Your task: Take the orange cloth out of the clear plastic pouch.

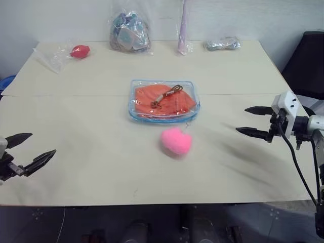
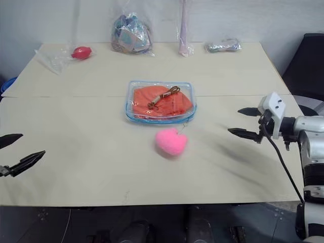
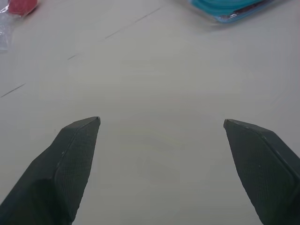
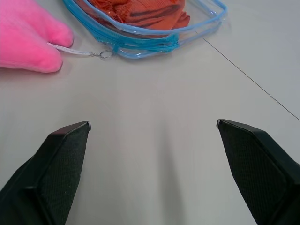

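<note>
A: Beige surface point(image 1: 101, 177) against a pale wall. Clutter along the back edge: a stuffed clear bag point(image 1: 130, 33) upper centre, a red thing in a clear bag point(image 1: 79, 51) upper left, a small silvery packet point(image 1: 222, 44) upper right.

B: Task items?

A: Clear plastic pouch point(image 1: 163, 101) with blue trim lies flat at centre frame. The orange cloth point(image 1: 164, 100) is fully inside it, with a brown cord on top. A pink heart plush point(image 1: 176, 141) sits just below the pouch; in the right wrist view a thin cord and ring look to tie it to the zipper.

B: Grippers?

A: Left gripper point(image 1: 25, 151) at lower left, jaws released, nothing in them, well apart from the pouch. Right gripper point(image 1: 255, 121) at mid right, jaws also spread wide and empty, pointing toward the pouch, nearer but not touching.

B: Step?

A: Approach, I'd say. Nothing taken out yet. Can't tell whether the zipper is open.

B: Tips?

A: Probably pin one pouch edge with one gripper and have the other go in at the mouth. Pinch a fold of cloth, not the cord or plastic. Slippery pouch may slide; the plush may drag along.
</note>
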Action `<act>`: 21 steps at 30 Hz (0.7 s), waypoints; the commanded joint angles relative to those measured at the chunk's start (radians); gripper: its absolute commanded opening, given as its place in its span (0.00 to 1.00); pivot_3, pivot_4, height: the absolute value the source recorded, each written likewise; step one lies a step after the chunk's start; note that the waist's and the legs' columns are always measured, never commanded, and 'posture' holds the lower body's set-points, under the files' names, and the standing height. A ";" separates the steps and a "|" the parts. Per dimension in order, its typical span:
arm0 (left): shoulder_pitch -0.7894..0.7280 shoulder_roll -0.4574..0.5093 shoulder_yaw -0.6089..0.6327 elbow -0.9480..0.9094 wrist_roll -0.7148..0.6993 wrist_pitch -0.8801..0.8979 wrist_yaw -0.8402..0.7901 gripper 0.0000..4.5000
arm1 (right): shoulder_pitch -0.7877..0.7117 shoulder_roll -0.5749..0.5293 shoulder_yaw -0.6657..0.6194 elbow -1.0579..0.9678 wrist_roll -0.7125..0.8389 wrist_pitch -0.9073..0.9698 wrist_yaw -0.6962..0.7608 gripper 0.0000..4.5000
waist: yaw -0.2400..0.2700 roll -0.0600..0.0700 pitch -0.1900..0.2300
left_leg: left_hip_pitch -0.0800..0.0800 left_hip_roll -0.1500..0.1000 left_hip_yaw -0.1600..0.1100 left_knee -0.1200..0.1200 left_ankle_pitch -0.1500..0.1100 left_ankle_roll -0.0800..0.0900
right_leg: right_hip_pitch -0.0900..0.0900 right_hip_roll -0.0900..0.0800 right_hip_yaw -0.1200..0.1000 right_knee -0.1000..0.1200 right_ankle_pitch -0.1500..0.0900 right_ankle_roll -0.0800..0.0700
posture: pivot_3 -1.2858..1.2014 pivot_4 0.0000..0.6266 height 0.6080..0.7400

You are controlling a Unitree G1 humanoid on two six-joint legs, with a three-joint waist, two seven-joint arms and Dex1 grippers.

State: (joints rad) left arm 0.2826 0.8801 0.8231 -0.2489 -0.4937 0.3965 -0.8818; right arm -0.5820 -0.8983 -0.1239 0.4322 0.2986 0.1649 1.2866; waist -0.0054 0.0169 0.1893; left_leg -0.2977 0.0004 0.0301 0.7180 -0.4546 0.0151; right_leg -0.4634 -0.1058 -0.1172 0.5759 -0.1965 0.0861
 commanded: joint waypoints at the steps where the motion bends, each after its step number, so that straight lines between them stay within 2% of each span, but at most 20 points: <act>1: -0.011 0.009 -0.004 -0.034 0.003 -0.004 0.007 1.00 | 0.014 0.003 -0.018 -0.052 0.017 0.004 -0.011 1.00 | 0.000 0.000 0.000 | 0.000 0.000 0.000 0.000 0.000 0.000 | 0.000 0.000 0.000 0.000 0.000 0.000 | 0.52 0.24 1.00; 21: -0.033 0.004 -0.041 -0.064 -0.007 0.088 0.014 1.00 | 0.039 -0.005 -0.028 -0.115 0.030 0.090 -0.060 1.00 | 0.000 0.000 0.000 | 0.000 -0.001 0.001 0.000 0.000 -0.001 | 0.000 0.001 0.000 0.000 0.000 0.000 | 0.52 0.24 1.00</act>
State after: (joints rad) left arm 0.2515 0.8801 0.7697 -0.2895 -0.4895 0.4847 -0.8686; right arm -0.5423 -0.8916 -0.1243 0.3546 0.3086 0.2484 1.2283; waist -0.0054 0.0171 0.1894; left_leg -0.2977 -0.0004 0.0312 0.7184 -0.4545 0.0144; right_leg -0.4636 -0.1051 -0.1167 0.5762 -0.1965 0.0861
